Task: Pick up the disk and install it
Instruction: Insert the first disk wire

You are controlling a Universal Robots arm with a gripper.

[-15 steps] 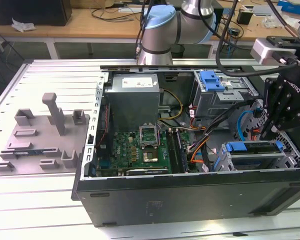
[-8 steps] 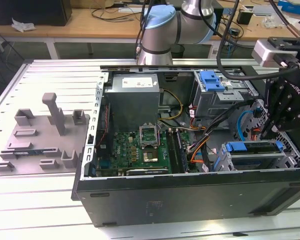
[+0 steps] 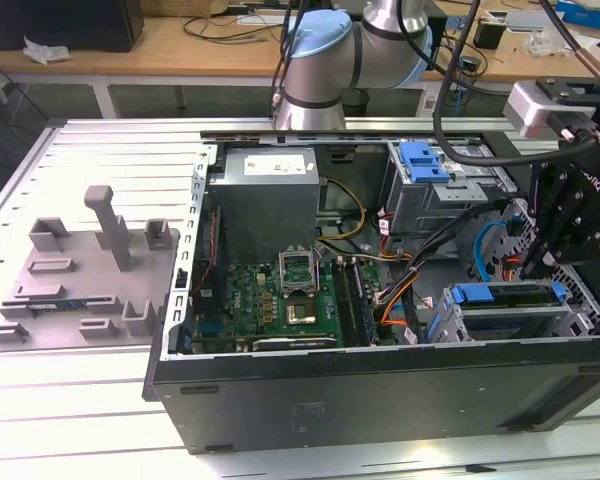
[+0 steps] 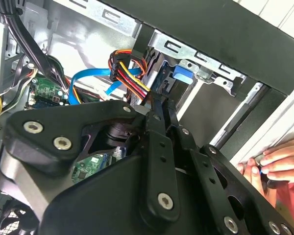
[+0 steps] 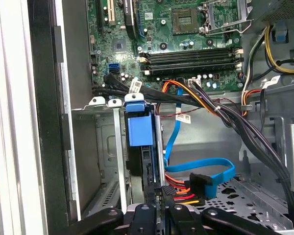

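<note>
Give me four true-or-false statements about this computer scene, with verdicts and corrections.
1. The computer case lies open with its green motherboard exposed. True.
2. The grey fixture sits to the exterior view's right of the case. False: it sits to the exterior view's left.
3. In the second wrist view, a person's hand is near the case's edge. True.
4. The disk lies outside the case. False: it stands in the drive bay inside the case.
</note>
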